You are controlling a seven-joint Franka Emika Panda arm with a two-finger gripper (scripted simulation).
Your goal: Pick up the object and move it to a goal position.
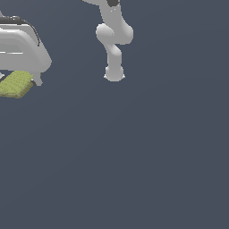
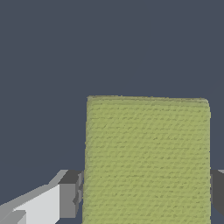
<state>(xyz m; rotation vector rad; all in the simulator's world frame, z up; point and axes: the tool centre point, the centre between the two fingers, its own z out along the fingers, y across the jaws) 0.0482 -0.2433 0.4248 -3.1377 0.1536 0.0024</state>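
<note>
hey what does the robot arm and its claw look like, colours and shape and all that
The arm is smooth, rounded pale grey-white segments with a dark band at one joint near the exterior view's top. The claw has a blocky white body, black trim along its top edge, and squared dark grey fingers. No cables or markings show.

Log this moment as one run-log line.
gripper: fingers flank block | block: yellow-green, between fingers | grasp: contact unclear | goal: not visible
</note>
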